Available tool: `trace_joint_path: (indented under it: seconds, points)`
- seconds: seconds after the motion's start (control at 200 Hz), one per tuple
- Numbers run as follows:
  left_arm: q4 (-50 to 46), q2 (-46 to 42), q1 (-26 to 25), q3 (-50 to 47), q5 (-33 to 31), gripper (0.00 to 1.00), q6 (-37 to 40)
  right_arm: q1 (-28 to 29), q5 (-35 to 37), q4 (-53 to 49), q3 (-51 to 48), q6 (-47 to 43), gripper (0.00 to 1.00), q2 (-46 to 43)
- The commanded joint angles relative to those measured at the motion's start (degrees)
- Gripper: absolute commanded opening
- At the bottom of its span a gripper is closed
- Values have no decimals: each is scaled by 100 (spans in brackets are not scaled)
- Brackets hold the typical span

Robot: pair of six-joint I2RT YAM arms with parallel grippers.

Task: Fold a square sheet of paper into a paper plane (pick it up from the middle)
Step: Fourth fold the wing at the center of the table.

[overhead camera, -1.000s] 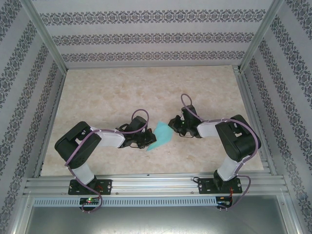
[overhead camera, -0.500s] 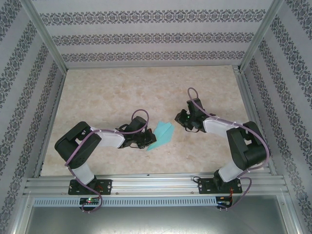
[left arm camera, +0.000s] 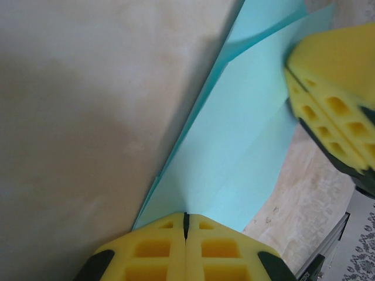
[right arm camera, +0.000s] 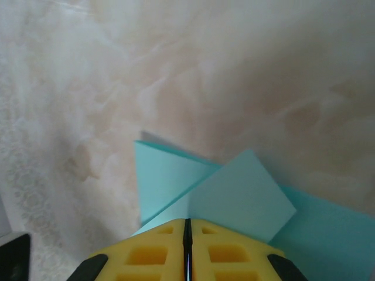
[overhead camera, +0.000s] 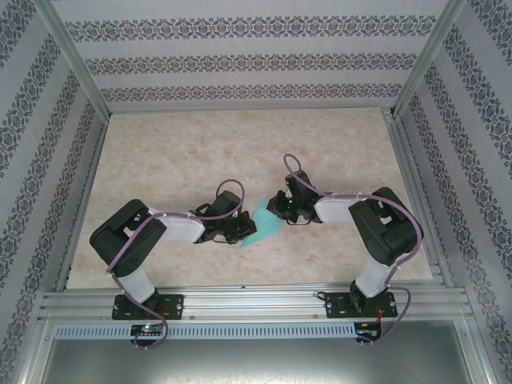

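The teal sheet of paper (overhead camera: 264, 223) lies between the two arms, folded into overlapping flaps with a centre crease. My left gripper (overhead camera: 244, 230) is shut on the paper's near left end; in the left wrist view the paper (left arm camera: 246, 129) fans out from the closed tips (left arm camera: 186, 215). My right gripper (overhead camera: 280, 210) is shut, its tips resting at the paper's far right edge. In the right wrist view two folded flaps (right arm camera: 234, 193) spread out just ahead of the closed tips (right arm camera: 187, 221). The right gripper's yellow fingers (left arm camera: 334, 88) also show in the left wrist view, touching the paper.
The marble-patterned table (overhead camera: 176, 152) is bare around the paper. Patterned walls and metal frame posts (overhead camera: 72, 60) bound it on three sides, with an aluminium rail (overhead camera: 256, 302) along the near edge.
The right gripper swung away to the right half a second ago and has come back left onto the paper's far edge. The left gripper and paper have stayed put.
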Motion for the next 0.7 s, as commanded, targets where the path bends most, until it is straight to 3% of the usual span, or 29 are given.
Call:
trace_joint_path:
  seconds: [0.0, 0.19, 0.694]
  points:
    - [-1413, 434, -145, -324, -79, 0, 186, 22, 127, 188, -122, 47, 9, 239]
    - [-1421, 274, -133, -515, -77, 0, 208, -65, 564, 170, -573, 100, 8, 329]
    - [-2219, -275, -140, -773, 383, 5, 931, -65, 665, -125, -482, 21, 7, 485]
